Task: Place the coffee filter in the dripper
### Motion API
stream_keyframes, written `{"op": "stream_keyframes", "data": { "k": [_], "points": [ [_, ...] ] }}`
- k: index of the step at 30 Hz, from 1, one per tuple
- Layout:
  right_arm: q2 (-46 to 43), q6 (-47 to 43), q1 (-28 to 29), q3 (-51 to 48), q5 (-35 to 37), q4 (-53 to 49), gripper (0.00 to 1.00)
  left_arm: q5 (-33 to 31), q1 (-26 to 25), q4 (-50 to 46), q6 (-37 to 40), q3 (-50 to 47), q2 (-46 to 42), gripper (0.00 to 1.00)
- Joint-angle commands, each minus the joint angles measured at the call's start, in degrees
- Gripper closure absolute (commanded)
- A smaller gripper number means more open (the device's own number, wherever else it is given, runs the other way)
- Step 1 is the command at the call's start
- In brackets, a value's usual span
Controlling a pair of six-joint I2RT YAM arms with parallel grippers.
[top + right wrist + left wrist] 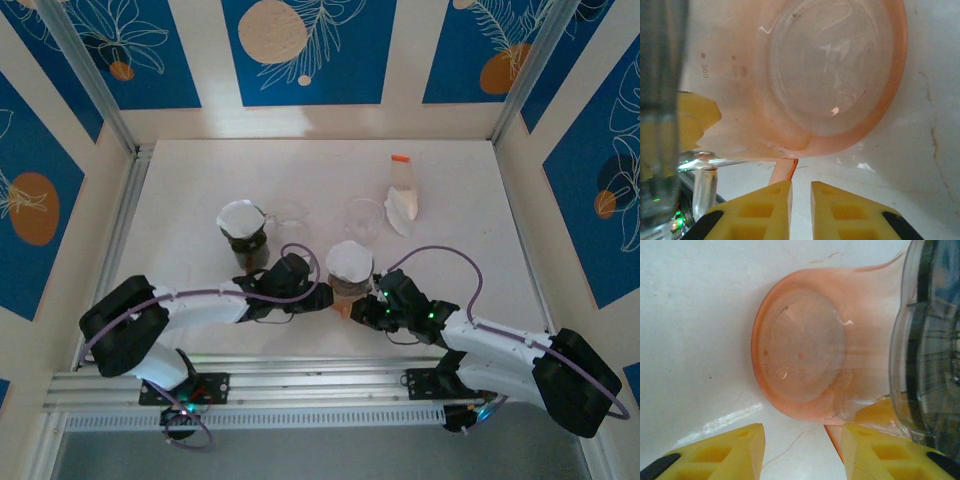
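Observation:
A white coffee filter (pixel 349 262) sits in the top of the clear ribbed dripper (pixel 929 340), which rests on an orange-tinted glass server (pixel 346 289). The left wrist view shows the server's round base (pixel 799 356), and so does the right wrist view (pixel 832 75). My left gripper (pixel 326 297) is at the server's left side, jaws apart, with the server's thin orange handle (pixel 836 436) against the inner face of one finger. My right gripper (pixel 364 305) is at the server's right side. Its fingers (pixel 771 207) stand a narrow gap apart, with bare table between them and the handle (pixel 783 171) just beyond one tip.
A dark server with a second white filter (pixel 241 218) stands at the left. Two clear glasses (pixel 288 214) (pixel 364 216) stand behind the centre. A pack of filters (pixel 402 200) lies at the back right. Metal frame posts and patterned walls enclose the table.

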Motion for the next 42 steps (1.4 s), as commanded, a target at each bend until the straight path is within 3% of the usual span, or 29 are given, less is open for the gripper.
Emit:
{"op": "stream_keyframes", "data": {
  "k": [1, 8, 21, 42],
  "points": [
    [-0.6, -0.6, -0.9, 0.1, 1.0, 0.4, 0.81, 0.6, -0.4, 3.0, -0.7, 1.5, 1.6, 0.56],
    [1.4, -1.5, -2.3, 0.2, 1.0, 2.8, 0.81, -0.3, -0.2, 3.0, -1.6, 0.9, 2.7, 0.61],
    [7.7, -2.8, -5.0, 0.9, 1.2, 12.0, 0.81, -0.2, 2.6, 7.4, -2.2, 0.2, 5.4, 0.62],
    [24.9, -6.1, -13.7, 10.0, -3.2, 21.0, 0.82, 1.3, 7.7, 5.5, 0.4, 8.4, 12.4, 0.63]
  ]
}}
